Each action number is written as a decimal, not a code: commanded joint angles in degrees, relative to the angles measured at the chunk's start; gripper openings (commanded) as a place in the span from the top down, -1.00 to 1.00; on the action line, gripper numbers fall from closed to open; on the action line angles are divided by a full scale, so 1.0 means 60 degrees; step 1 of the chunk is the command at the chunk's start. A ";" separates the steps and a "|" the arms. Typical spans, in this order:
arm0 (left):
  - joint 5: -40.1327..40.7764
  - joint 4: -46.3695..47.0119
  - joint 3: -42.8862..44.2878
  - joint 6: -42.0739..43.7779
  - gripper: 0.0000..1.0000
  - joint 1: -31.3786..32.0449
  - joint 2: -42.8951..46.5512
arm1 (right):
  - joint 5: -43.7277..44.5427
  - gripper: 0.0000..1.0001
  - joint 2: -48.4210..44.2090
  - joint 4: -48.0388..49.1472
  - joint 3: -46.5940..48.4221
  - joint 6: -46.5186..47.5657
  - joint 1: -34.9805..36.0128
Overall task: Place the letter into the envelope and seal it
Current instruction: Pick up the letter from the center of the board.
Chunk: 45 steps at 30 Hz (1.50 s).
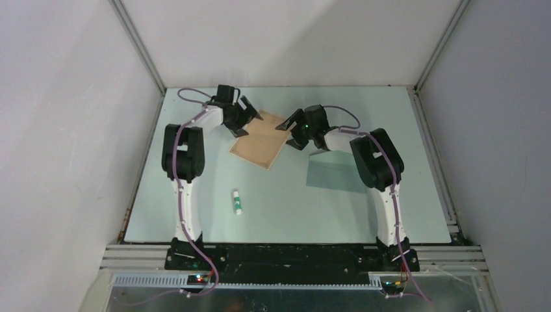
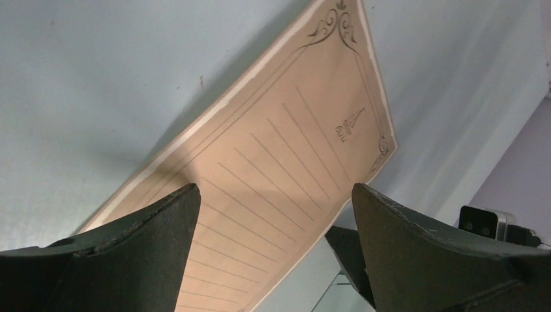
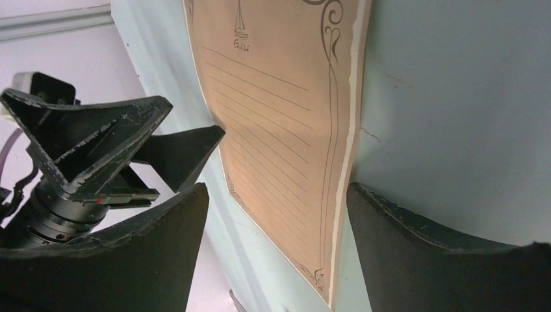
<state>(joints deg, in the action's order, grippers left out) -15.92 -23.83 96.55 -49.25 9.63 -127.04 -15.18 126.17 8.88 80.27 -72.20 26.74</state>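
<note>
The tan letter (image 1: pixel 260 143) with its brown border lies flat on the table, turned like a diamond. My left gripper (image 1: pixel 251 121) hovers open at its far left edge. In the left wrist view the lined letter (image 2: pixel 279 149) runs between and beyond the wide-apart fingers of that gripper (image 2: pixel 275 190). My right gripper (image 1: pixel 290 134) stands open at the letter's right corner. The right wrist view has the letter's corner (image 3: pixel 292 149) between the open gripper's (image 3: pixel 276 188) fingers. The teal-grey envelope (image 1: pixel 333 174) lies flat near the right arm, which partly covers it.
A small white stick with a green band (image 1: pixel 237 202) lies on the table in front of the left arm. White walls close in the table on three sides. The left gripper's fingers (image 3: pixel 97 140) show close by in the right wrist view.
</note>
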 commanded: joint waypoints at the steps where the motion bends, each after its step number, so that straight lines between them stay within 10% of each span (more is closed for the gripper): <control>1: -0.0280 -0.0596 0.0740 0.0593 -0.88 0.0099 -0.0281 | 0.0167 -0.63 0.0582 -0.0378 0.0126 0.0019 0.0246; 14: -0.1274 -0.0348 0.0140 0.0997 -0.85 0.0233 0.0162 | -0.0642 -0.56 0.0221 0.1014 -0.0752 -0.0105 0.0308; 27: 0.2860 -0.1802 0.2034 0.3316 -0.85 -0.0140 0.0413 | 0.0062 -0.64 -0.0827 0.0267 -0.2055 0.0342 0.0013; 32: 0.2474 -0.3125 0.4391 0.3463 -0.85 -0.0326 -0.1379 | 0.0011 -0.64 -0.0801 0.0434 -0.2055 0.0222 0.0167; 45: 0.0418 -0.2518 0.4748 0.3708 -0.82 -0.0095 -0.2281 | -0.0137 -0.65 -0.0649 0.0627 -0.2055 -0.0054 0.0275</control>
<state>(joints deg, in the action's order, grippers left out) -7.29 -38.44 122.74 -28.82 7.88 -140.16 -17.63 121.45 17.47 69.45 -72.86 27.68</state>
